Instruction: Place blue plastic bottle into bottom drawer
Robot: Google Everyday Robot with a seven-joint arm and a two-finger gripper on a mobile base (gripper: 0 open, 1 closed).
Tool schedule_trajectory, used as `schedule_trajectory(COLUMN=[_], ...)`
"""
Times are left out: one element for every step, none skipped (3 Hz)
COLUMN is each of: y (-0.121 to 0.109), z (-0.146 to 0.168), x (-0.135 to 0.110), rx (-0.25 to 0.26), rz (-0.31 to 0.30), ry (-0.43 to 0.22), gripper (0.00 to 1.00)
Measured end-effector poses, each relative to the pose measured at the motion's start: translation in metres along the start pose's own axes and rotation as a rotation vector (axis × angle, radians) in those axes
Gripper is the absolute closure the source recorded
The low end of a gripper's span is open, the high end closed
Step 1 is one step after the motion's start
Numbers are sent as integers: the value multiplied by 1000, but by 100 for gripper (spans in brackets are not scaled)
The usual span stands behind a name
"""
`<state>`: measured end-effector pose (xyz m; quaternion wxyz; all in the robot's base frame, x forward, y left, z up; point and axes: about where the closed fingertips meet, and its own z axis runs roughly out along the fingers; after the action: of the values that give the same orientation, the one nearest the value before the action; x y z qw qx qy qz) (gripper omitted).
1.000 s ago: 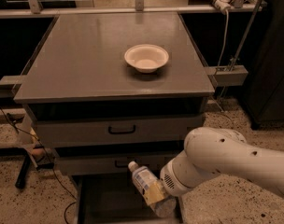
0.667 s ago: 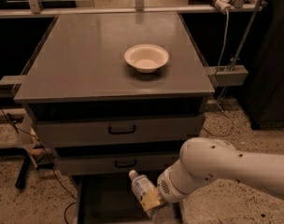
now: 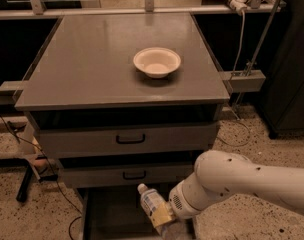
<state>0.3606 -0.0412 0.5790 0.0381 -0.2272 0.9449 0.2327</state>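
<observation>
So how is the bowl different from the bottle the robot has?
The white bowl sits flat on the cabinet top. The blue plastic bottle is tilted, held by the gripper low down over the open bottom drawer. The bowl is wide, open and plain cream, while the bottle is narrow, capped and labelled. Both are small and light-coloured.

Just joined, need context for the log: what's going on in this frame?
The robot's arm reaches in from the right. Its gripper, low in the view, is shut on the blue plastic bottle. The bottle hangs tilted above the open bottom drawer and is not yet released. A white bowl sits on the cabinet top.
</observation>
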Motion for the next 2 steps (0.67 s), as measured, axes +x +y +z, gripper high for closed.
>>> schedule_trajectory(y=[-9,-22], z=[34,69], x=[12,18], rx=[-50,-101], rz=[73,140], ry=[-6,-25], gripper=[100,100])
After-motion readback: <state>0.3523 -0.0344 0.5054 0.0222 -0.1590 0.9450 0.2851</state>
